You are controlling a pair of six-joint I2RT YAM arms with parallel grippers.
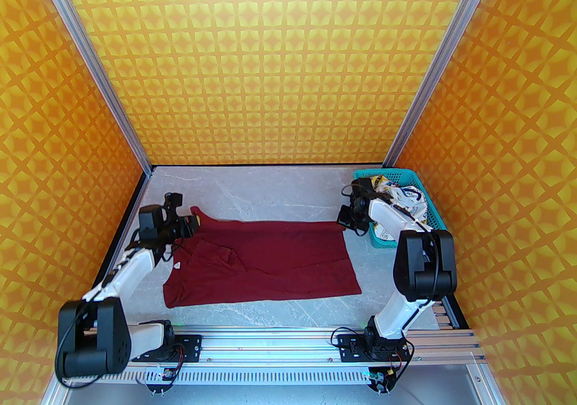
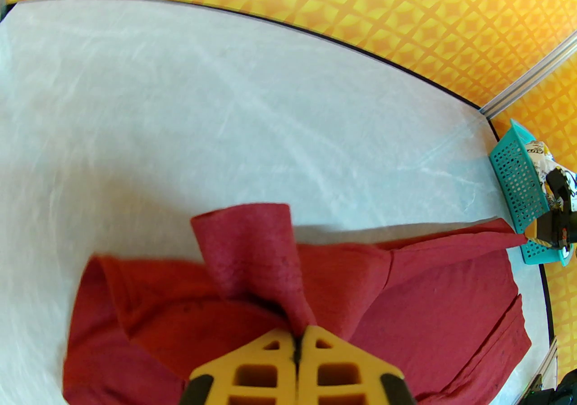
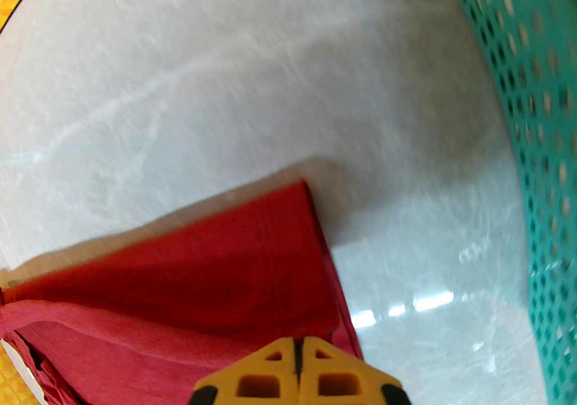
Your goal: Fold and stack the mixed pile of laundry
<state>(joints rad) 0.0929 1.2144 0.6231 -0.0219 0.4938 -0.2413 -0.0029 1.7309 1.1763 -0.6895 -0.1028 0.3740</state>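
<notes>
The dark red T-shirt (image 1: 270, 259) lies spread across the table, its far edge pulled straight between both grippers. My left gripper (image 1: 193, 220) is shut on the shirt's far left corner; in the left wrist view a fold of red cloth (image 2: 257, 250) rises out of the closed yellow fingers (image 2: 270, 362). My right gripper (image 1: 345, 219) is shut on the far right corner, and the right wrist view has the red cloth (image 3: 216, 277) running under its closed tips (image 3: 298, 344). The white printed garment (image 1: 408, 199) sits bunched in the teal basket (image 1: 383, 236).
The teal perforated basket stands at the table's far right, just beside the right gripper, and its wall (image 3: 541, 133) is close in the right wrist view. Bare grey table (image 1: 270, 196) lies beyond the shirt. Orange patterned walls enclose three sides.
</notes>
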